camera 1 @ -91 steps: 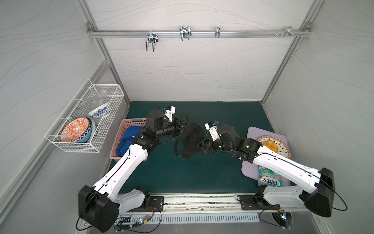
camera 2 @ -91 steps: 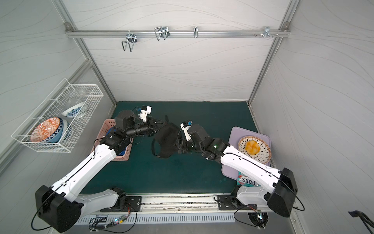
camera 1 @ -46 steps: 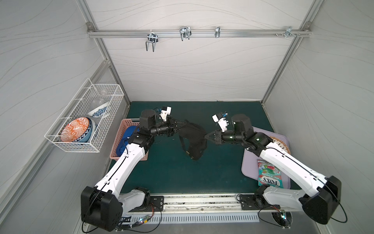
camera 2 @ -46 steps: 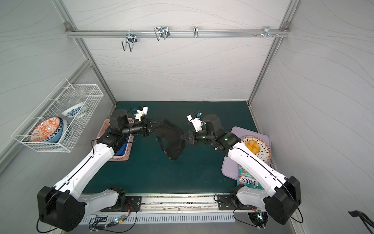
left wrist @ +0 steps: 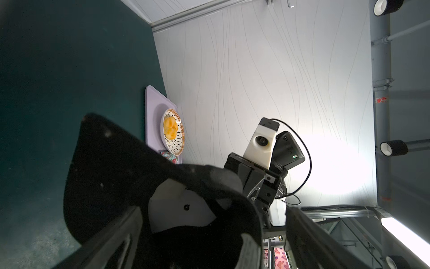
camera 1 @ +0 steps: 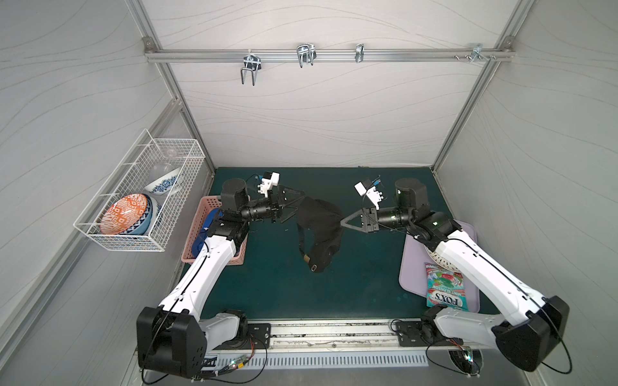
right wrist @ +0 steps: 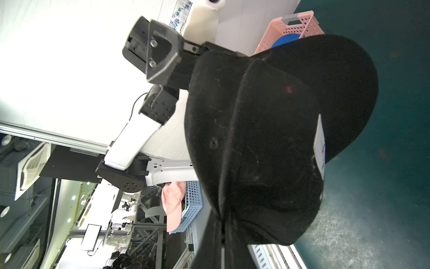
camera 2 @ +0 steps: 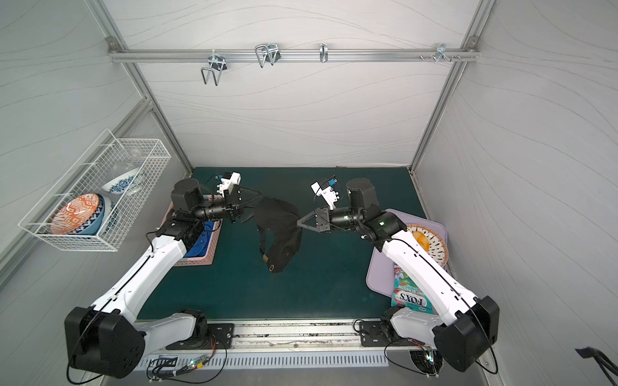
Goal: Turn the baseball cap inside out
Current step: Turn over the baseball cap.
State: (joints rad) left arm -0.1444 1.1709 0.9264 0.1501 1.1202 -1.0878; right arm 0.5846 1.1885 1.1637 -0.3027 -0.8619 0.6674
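While the black baseball cap is hanging in the air between the two arms over the middle of the green desk, a lot is getting hidden. In the right wrist view the crown is filling the frame and covering the right hand's tips. In the left wrist view both finger ends are showing near the bottom of the frame.

The right hand is pressed together, pinching the crown fabric and carrying the cap. The left hand is spread wide, its fingers straddling the cap's other edge. I cannot tell if they are touching the cap. The strap with its buckle is dangling lowest, and contact with the desk is unclear.

The right arm is blocking most of the patterned plate in one top view. The plate is sitting on the lilac tray and holding orange food. A Fox's candy bag is lying on the same tray, partly under the arm.

The left arm is overhanging the pink basket. A blue item is lying inside, too covered to name. The white wire basket on the side wall is holding an orange patterned bowl stacked in a blue one, plus a blue-and-white bowl. Hooks are hanging on the back rail.
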